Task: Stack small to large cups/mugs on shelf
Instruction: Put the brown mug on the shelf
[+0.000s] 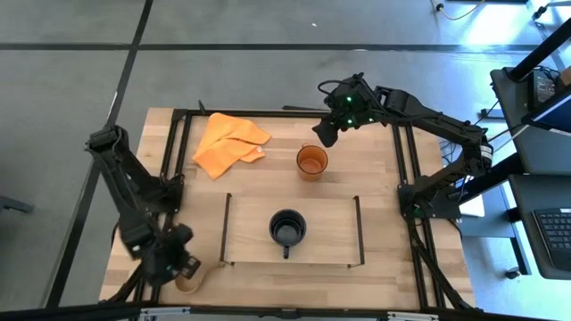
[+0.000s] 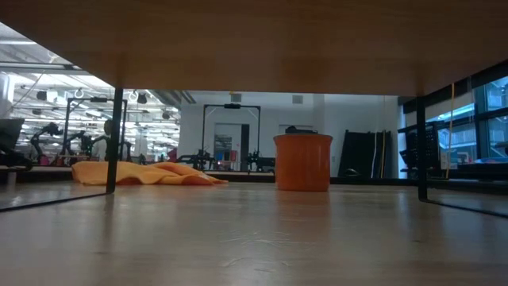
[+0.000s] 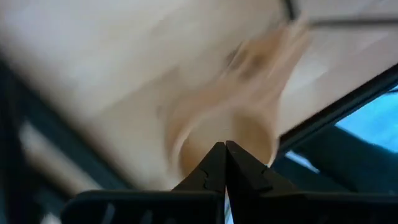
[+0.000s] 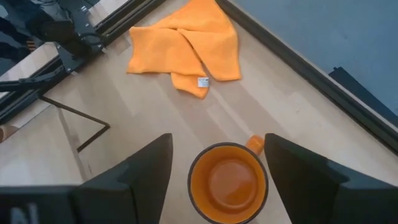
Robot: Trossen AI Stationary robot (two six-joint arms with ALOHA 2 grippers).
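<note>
The small tan wooden cup sits at the table's near left corner, partly under my left gripper. In the left wrist view that gripper's fingers are shut, with the blurred cup just beyond them. The black mug stands upright in the middle of the shelf, handle toward the near edge. The translucent orange mug stands on its base beyond the shelf. My right gripper is open above it, one finger on each side, touching nothing. My left gripper's shut fingertips stand in front of the tan cup's rim. The view is blurred, and I cannot tell whether they touch it.
An orange cloth lies crumpled at the far left of the table and also shows in the right wrist view. The black outer frame runs around the tabletop. Bare shelf wood lies on both sides of the black mug.
</note>
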